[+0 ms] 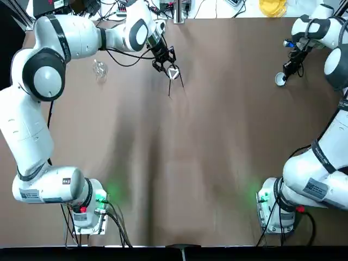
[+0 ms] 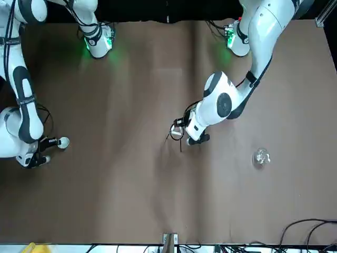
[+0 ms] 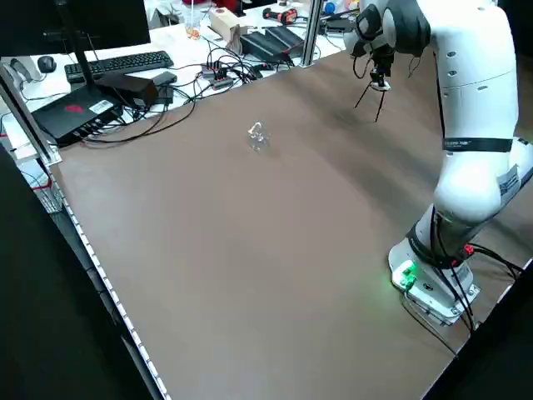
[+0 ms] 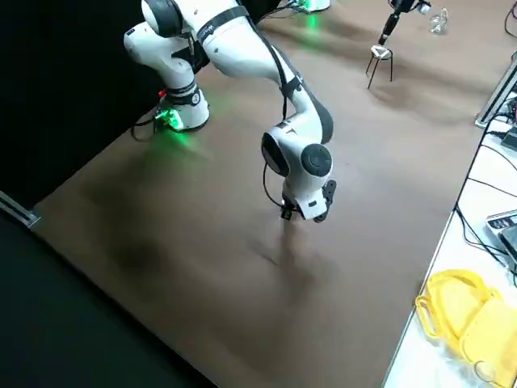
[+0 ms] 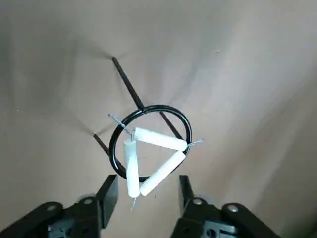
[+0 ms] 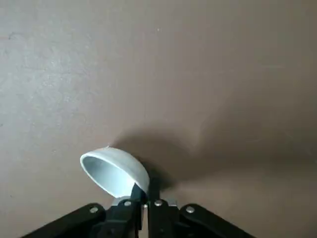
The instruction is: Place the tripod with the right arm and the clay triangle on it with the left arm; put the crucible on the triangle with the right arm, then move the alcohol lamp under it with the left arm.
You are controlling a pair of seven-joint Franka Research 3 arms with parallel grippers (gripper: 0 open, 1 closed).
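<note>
At the far right, the right gripper (image 6: 141,198) pinches the light, breakable crucible (image 6: 113,171) by its thin rim; the left gripper (image 5: 144,191) is open above the clay triangle (image 5: 151,157).

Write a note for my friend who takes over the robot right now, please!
Left claw: open, just above the clay triangle, which lies on the tripod ring.
Right claw: shut on the crucible rim, at the table's far right.
Alcohol lamp: on the table, left of the tripod.
Done: tripod and triangle placed.
Left: crucible onto triangle, then lamp underneath.
</note>
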